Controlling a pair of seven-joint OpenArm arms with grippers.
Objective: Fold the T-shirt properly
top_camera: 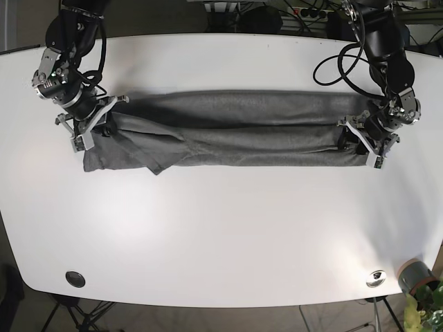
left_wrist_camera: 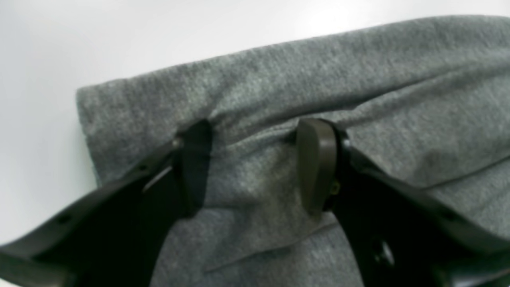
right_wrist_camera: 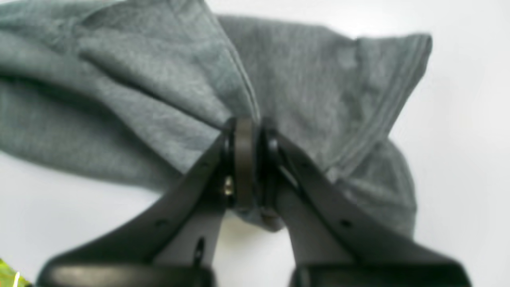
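Note:
The grey T-shirt [top_camera: 235, 131] lies as a long folded strip across the white table [top_camera: 221, 228]. My right gripper [top_camera: 102, 126], at the strip's left end in the base view, is shut on a bunched edge of the shirt [right_wrist_camera: 139, 99]; in the right wrist view the jaws [right_wrist_camera: 255, 127] pinch the cloth, with a ribbed hem to their right. My left gripper [top_camera: 356, 137] is at the strip's right end. In the left wrist view it [left_wrist_camera: 255, 127] is open, its fingers [left_wrist_camera: 316, 163] set apart on a fold of the shirt [left_wrist_camera: 318, 79] near its corner.
Two round grommets [top_camera: 75, 279] [top_camera: 376, 278] sit in the table near its front edge. A grey cup [top_camera: 413, 276] with a plant stands off the front right corner. Cables hang behind the far edge.

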